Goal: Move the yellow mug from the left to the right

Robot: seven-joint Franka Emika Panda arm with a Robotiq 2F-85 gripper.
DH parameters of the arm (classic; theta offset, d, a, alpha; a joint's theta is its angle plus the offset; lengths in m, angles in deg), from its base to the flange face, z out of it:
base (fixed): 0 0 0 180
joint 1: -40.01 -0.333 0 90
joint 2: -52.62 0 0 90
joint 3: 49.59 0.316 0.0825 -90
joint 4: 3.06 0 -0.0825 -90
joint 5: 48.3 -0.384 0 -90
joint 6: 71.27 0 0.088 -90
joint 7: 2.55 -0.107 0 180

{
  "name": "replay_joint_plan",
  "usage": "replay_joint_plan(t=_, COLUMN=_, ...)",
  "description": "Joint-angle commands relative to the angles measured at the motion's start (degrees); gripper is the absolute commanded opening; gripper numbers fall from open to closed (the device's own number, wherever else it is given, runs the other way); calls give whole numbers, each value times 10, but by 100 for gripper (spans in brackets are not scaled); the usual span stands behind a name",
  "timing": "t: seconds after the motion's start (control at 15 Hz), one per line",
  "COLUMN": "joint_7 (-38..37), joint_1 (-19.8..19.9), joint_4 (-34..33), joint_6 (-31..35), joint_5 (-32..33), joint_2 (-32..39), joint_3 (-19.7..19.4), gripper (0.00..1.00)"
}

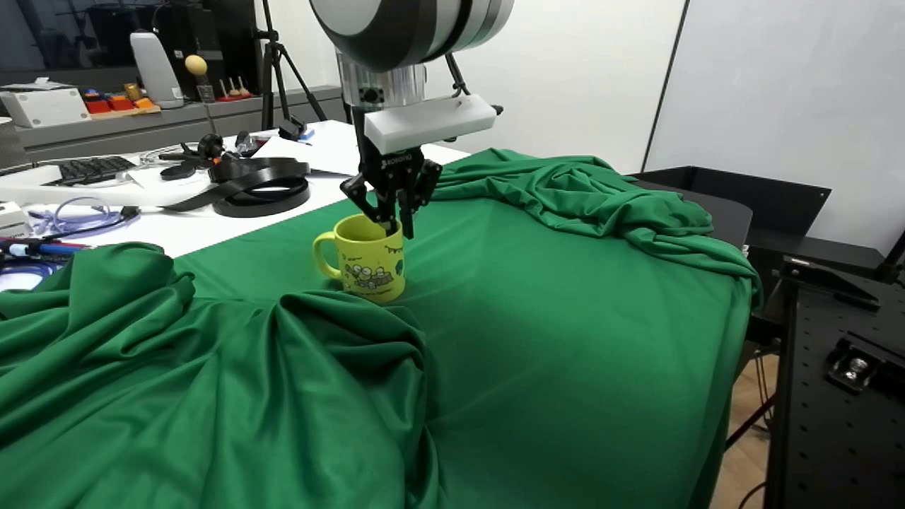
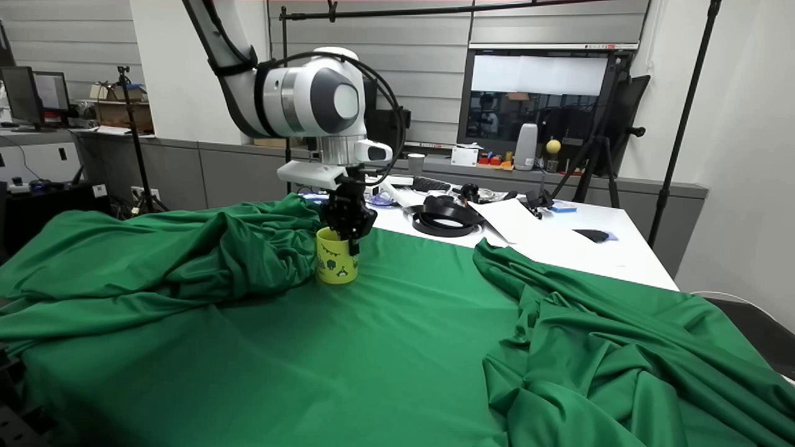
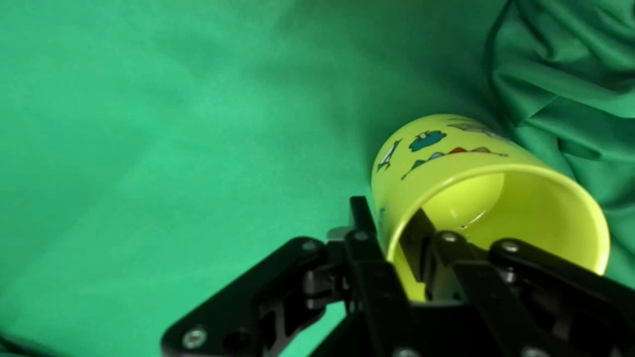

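Observation:
The yellow mug (image 1: 369, 274) stands upright on a green cloth (image 1: 551, 318), and it also shows in the other exterior view (image 2: 336, 268) and the wrist view (image 3: 441, 156). Its loop handle (image 1: 322, 256) points away from the gripper in an exterior view and is hidden elsewhere. Dark printed pictures show on its side. My gripper (image 3: 391, 206) straddles the mug's wall at the rim, one finger inside and one outside. The fingers are close together and look shut on the wall. In both exterior views the gripper (image 1: 397, 227) (image 2: 349, 243) points down from above.
Bunched cloth folds (image 1: 353, 353) (image 2: 248, 261) lie right beside the mug. More folds (image 1: 601, 201) (image 2: 590, 354) lie across the table. A white table part (image 2: 577, 248) behind holds a black strap roll (image 1: 261, 187), a keyboard (image 1: 92, 170) and cables (image 1: 81, 219).

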Motion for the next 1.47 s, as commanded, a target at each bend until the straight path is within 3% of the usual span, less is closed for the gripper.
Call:
replay_joint_plan(t=0.0, joint_7=-1, joint_1=5, joint_4=-7, joint_6=-26, joint_5=-18, joint_2=-9, joint_3=7, gripper=0)
replay_joint_plan(t=0.33, joint_7=6, joint_1=19, joint_4=35, joint_6=-39, joint_5=-30, joint_2=-63, joint_3=0, gripper=2)
replay_joint_plan(t=0.87, joint_7=-13, joint_1=54, joint_4=171, joint_6=-33, joint_5=-9, joint_2=-203, joint_3=-41, gripper=2)
replay_joint_plan(t=1.4, joint_7=-32, joint_1=75, joint_4=263, joint_6=9, joint_5=7, joint_2=-195, joint_3=-45, gripper=2)
